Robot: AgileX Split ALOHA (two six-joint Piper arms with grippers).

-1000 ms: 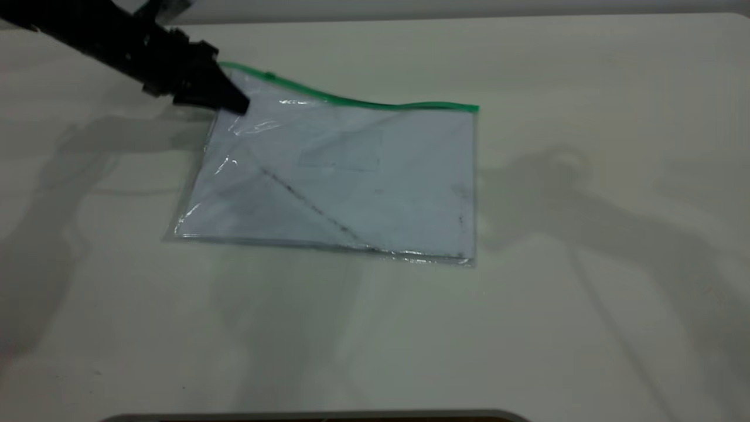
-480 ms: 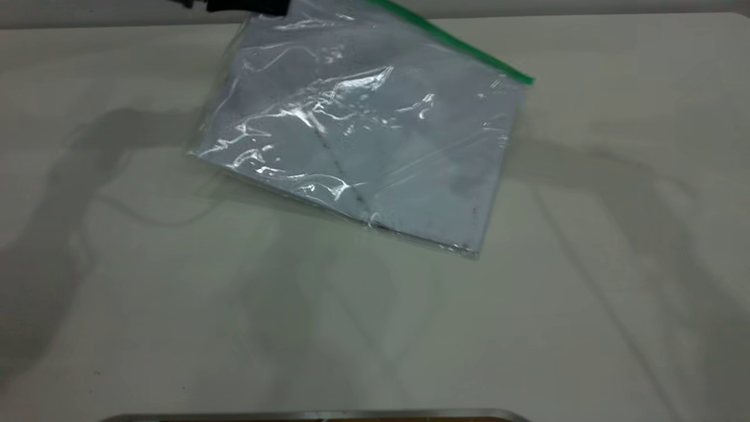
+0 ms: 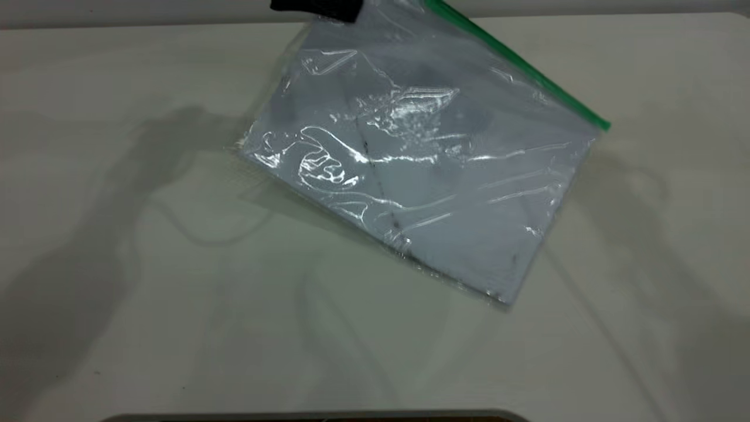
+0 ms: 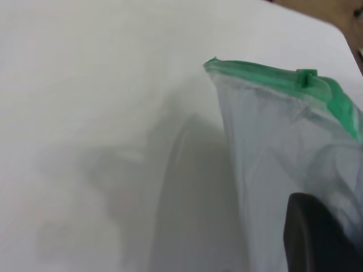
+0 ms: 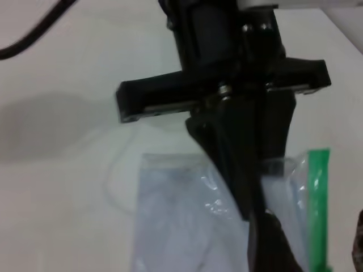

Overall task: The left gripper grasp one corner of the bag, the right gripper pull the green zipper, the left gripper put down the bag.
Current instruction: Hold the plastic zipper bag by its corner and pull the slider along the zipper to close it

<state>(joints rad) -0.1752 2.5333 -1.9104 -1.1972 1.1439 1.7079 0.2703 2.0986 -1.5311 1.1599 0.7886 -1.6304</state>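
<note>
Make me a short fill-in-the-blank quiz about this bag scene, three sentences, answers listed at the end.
1. The left gripper is shut on a corner of the clear ____.
2. The zipper along the bag's edge is coloured ____.
3. The held corner is lifted, and the bag's lowest corner hangs down toward the ____.

Missing words: bag; green; table

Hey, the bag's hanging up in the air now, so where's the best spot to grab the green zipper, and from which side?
Pinch the small slider tab on the green zipper, close to the corner that the left pincer holds. The bag hangs tilted with the strip as its free upper edge, so probably come in from that open side, one finger on each face.
</note>
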